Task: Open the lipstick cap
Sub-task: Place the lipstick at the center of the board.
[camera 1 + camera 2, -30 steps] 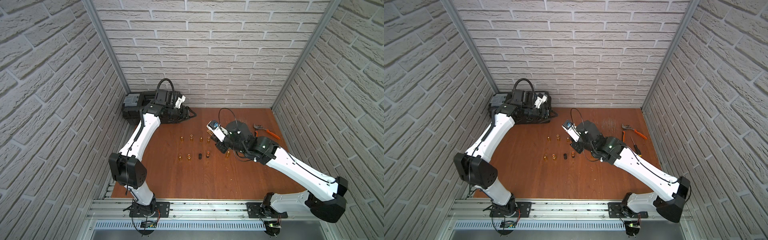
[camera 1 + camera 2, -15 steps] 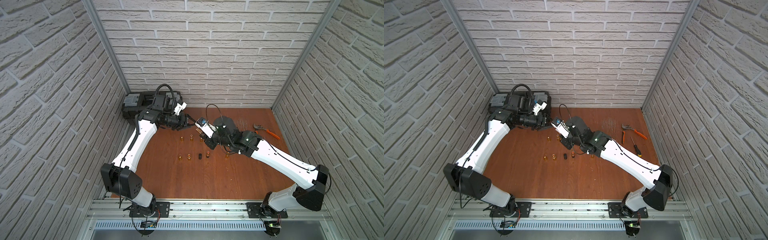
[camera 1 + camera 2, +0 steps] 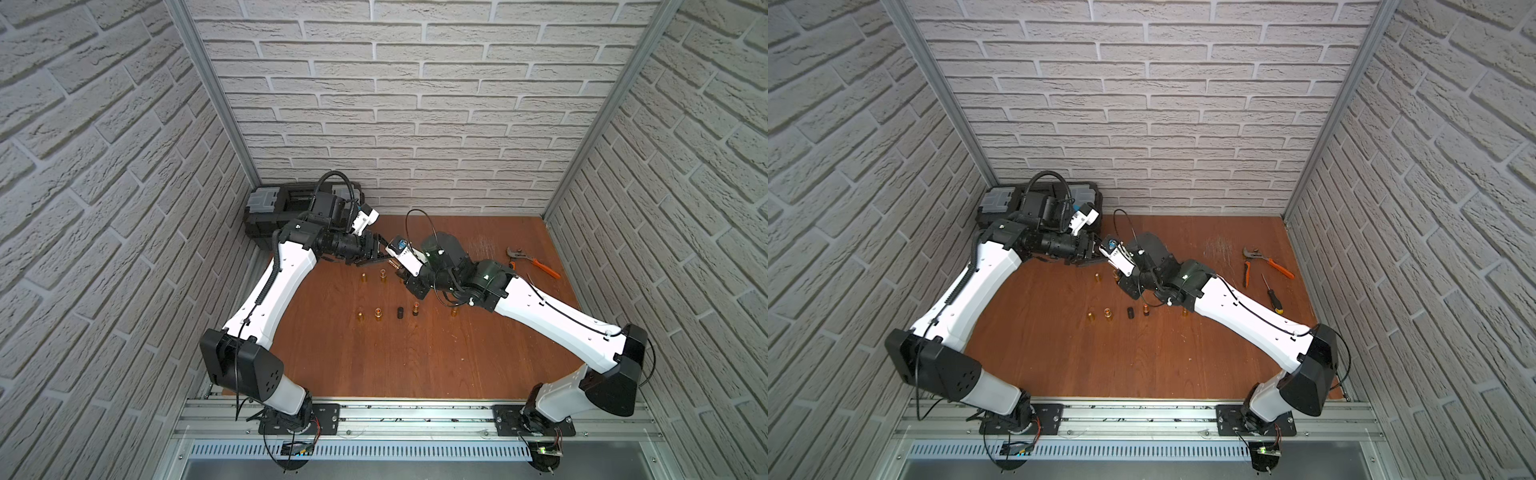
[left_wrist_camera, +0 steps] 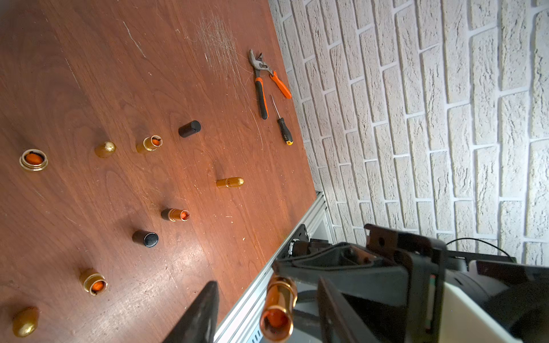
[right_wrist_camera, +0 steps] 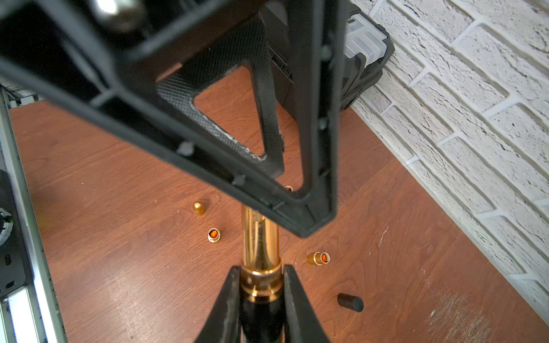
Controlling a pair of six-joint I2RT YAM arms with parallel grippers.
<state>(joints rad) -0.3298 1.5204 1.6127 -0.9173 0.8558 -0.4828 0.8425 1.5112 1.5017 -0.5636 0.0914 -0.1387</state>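
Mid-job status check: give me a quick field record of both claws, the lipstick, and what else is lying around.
right claw: shut on the lipstick at its gold collar
left claw: open, fingers around the lipstick's free end, not gripping
lipstick: held in the air, free end uncapped, orange showing inside
loose items: gold caps, opened lipsticks, black caps standing upright
tools: pliers, screwdriver

I see the lipstick (image 5: pixel 260 237) uncapped: black base, gold collar, bare gold tube, orange inside. The right gripper (image 5: pixel 261 271) holds it aloft by the collar.
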